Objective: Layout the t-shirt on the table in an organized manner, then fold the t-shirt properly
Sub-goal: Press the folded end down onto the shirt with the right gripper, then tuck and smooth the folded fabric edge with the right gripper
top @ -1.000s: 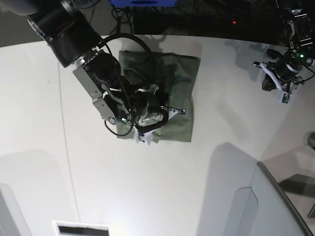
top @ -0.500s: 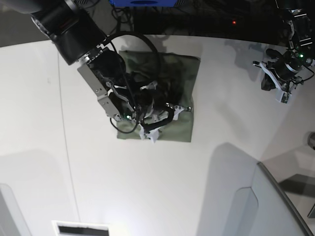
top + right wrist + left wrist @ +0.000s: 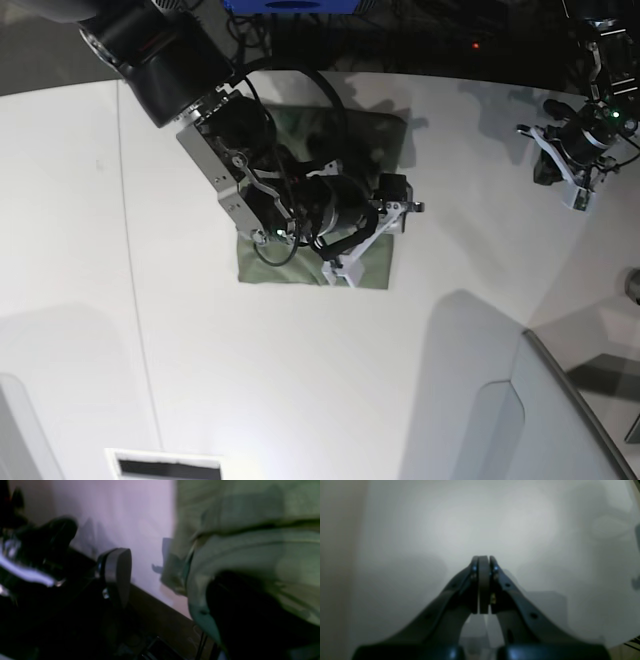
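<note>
The right gripper's (image 3: 378,238) fingers (image 3: 117,572) stand parted and hold nothing, with the folded t-shirt (image 3: 375,150) on the table (image 3: 80,250) just beyond and beneath them, so I judge the best course is to close on the shirt's right edge. The left gripper's (image 3: 483,562) fingers are pressed together, empty, over bare table well apart from the shirt. Only the base view shows the shirt as a tidy rectangle; the right wrist view alone shows its layered edges beside one pad.

The right gripper (image 3: 378,238) now sits farther toward the folded t-shirt's (image 3: 370,268) right edge than a second ago, its jaws spread apart where they were closed, one fingertip (image 3: 117,572) over bare table (image 3: 120,517).
</note>
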Robot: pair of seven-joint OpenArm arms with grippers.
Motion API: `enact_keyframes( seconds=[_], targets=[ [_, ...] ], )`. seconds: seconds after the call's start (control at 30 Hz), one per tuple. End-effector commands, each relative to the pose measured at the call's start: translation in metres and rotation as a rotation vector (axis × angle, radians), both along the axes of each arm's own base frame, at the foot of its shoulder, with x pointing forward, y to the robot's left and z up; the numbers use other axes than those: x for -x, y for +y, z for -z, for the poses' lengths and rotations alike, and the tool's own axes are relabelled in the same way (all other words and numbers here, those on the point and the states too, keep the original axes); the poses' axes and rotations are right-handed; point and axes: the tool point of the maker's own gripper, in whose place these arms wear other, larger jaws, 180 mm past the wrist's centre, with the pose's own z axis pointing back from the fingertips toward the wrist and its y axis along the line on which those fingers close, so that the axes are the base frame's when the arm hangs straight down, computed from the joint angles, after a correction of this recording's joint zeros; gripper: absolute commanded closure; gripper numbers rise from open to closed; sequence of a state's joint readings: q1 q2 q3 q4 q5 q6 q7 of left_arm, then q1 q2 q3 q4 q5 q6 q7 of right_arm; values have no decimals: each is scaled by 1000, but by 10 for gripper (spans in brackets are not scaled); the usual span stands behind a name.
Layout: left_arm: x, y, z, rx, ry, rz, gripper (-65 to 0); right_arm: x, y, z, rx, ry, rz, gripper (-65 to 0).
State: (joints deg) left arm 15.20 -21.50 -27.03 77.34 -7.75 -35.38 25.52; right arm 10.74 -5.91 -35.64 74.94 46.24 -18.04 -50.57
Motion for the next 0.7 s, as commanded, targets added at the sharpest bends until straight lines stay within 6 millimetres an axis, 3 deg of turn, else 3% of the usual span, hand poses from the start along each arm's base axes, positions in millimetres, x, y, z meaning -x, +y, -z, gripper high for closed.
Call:
enact_keyframes(
  seconds=[0.0,0.27,0.37,0.53,0.6,0.67],
  targets=[
    [-10,8,-13,-16,-43,0,0,-8,6,-10,-23,-27,-7,-363],
    [-10,11,-14,-22,-44,0,0,-2,25,-26,-116,-138,-200,-363],
    [-10,11,-14,-21,-43,-1,0,-3,23,-41,-123,-170,-237,-363],
    [-1,22,-5,-24,-6,-20,0,-12,-11,-60,-79,-213,-141,-356],
    [2,23,-2,-19,2,-26,0,-14,-29,-54,-33,-163,-39,-281],
    [1,23,-2,-21,2,-26,0,-15,-46,-43,17,-103,49,-143]
  ],
)
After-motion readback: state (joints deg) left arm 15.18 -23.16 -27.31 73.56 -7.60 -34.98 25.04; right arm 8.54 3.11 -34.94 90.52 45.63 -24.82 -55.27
